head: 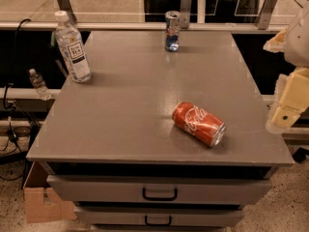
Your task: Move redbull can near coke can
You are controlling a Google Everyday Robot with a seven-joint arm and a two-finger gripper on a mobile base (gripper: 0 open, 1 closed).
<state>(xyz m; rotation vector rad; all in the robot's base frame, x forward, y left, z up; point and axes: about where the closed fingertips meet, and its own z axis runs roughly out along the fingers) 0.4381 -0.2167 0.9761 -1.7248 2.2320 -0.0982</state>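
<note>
The redbull can (172, 31), slim, blue and silver, stands upright at the far edge of the grey table (120, 115), near the middle. The coke can (199, 123), red with white script, lies on its side at the front right of the table, its silver end facing the front right. My gripper (284, 114) hangs at the right edge of the view, just past the table's right side, to the right of the coke can and far from the redbull can. It holds nothing that I can see.
A clear plastic bottle with a white cap (71, 48) stands at the table's back left. A smaller bottle (38, 84) sits on a ledge left of the table. Drawers with black handles (159, 194) are below the tabletop. A cardboard box (41, 197) is on the floor at left.
</note>
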